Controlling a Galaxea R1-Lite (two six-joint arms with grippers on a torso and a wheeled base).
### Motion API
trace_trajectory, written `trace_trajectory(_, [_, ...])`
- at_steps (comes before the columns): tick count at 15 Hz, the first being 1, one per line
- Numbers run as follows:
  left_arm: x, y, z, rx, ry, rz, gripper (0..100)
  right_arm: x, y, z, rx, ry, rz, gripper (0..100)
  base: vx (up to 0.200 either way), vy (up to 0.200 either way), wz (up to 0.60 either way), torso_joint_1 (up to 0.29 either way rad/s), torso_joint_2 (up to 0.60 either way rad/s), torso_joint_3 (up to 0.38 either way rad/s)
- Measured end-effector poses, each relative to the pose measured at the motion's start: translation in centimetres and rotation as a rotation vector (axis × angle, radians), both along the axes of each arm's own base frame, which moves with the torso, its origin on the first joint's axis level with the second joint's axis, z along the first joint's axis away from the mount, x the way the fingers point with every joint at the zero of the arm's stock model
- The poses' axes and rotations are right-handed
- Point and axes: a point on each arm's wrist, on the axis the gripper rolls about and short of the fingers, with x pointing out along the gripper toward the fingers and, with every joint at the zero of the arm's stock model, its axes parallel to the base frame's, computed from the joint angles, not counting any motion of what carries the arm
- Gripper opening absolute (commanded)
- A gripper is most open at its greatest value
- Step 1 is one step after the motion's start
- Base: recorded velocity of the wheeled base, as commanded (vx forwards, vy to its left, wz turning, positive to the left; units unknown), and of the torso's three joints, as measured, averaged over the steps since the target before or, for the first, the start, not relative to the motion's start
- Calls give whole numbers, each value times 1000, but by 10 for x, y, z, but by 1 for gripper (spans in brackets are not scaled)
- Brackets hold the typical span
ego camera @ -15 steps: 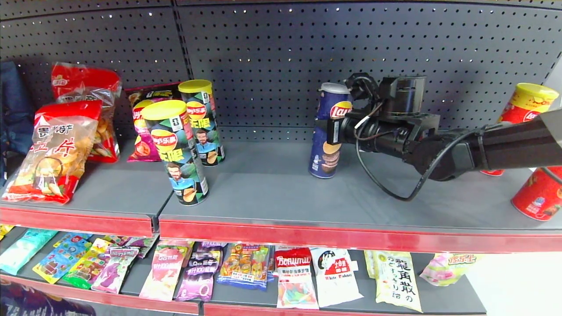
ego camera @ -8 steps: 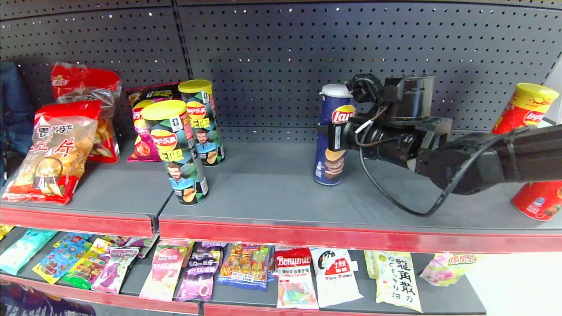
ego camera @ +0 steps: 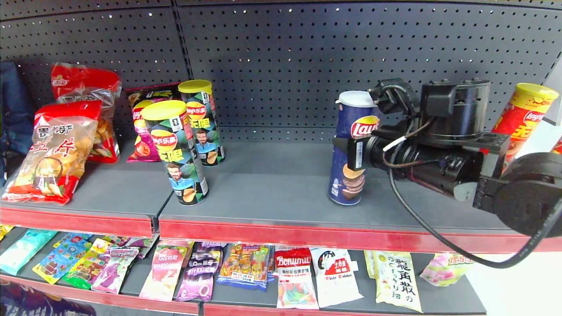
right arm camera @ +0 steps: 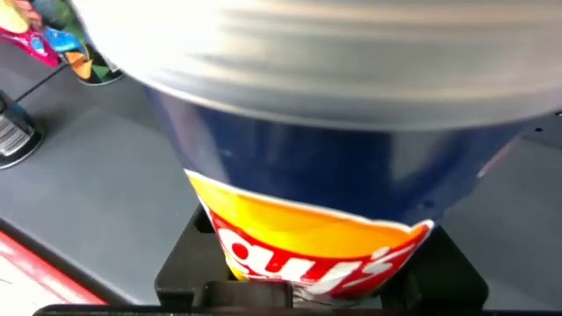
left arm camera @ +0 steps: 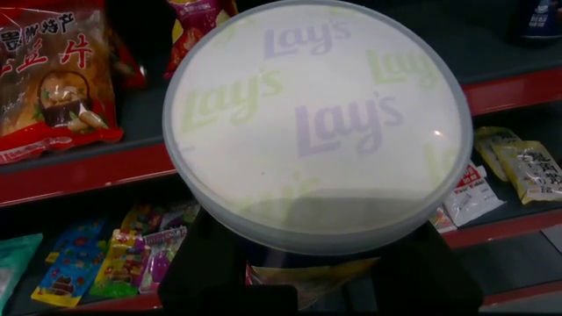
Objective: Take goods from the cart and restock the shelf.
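A blue chip can (ego camera: 354, 115) with a white lid stands upright near the red front edge of the upper shelf (ego camera: 272, 188). My right gripper (ego camera: 351, 154) is shut on its middle, coming in from the right. In the right wrist view the same blue can (right arm camera: 334, 175) sits between the dark fingers (right arm camera: 189, 263). Close up in the left wrist view is the white lid of another chip can (left arm camera: 316, 114), and my left gripper (left arm camera: 307, 285) is shut on that can below the lid, in front of the shelves.
Two dark cans with yellow lids (ego camera: 175, 149) and chip bags (ego camera: 57, 149) occupy the shelf's left part. Red cans (ego camera: 524, 112) stand at the far right behind my right arm. Bare shelf lies between these groups. Snack packets (ego camera: 246, 267) line the lower shelf.
My right arm has drawn the blue can rightward and toward the shelf's front edge, keeping it upright. Everything else on the shelf has stayed put.
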Motion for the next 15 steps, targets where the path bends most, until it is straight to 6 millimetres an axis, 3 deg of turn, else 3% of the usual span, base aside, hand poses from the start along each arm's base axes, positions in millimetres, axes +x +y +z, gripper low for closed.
trace_trajectory(5, [1,0,-2,1,7,-1,0,-12,0,-11,-21,17,-18,0,0,0,0,0,0,0])
trace_trajectory(15, [1,0,-3,3,11,-2,0,-31,11,-13,-24,21,-24,0,0,0,0,0,0,0])
